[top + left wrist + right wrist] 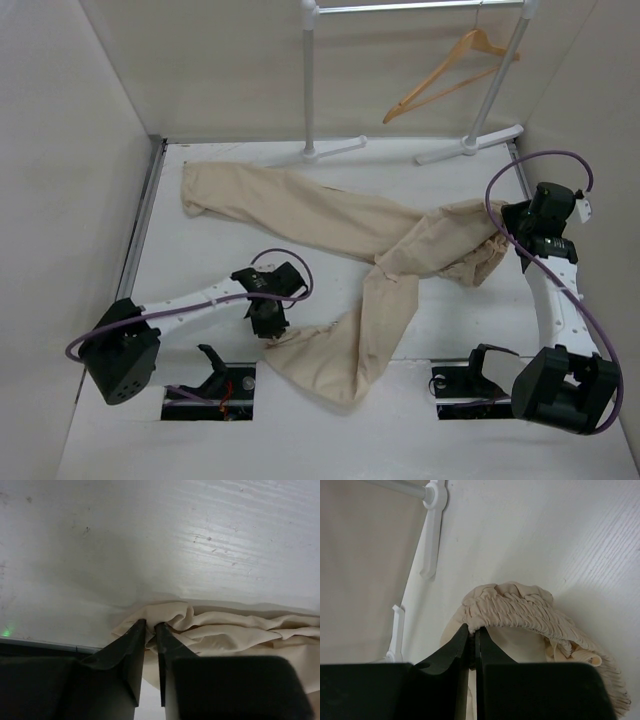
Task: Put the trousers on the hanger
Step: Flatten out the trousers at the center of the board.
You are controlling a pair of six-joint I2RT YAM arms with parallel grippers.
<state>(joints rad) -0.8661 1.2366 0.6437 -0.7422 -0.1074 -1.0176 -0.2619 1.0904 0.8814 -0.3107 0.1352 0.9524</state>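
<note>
left wrist | trousers (240, 630) cut off right | partly behind left hand (150, 626)

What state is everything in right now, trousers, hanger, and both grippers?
Trousers: sprawled on the table, not on the hanger.
Hanger: hanging tilted on the rack, bare.
Left gripper: shut on a leg end.
Right gripper: shut on the waistband.

White wood-grain table (200, 255) down below, plain beige walls (200, 60) closing in on three sides — white metal rack (310, 90) planted at the far edge, soft even light.
</note>
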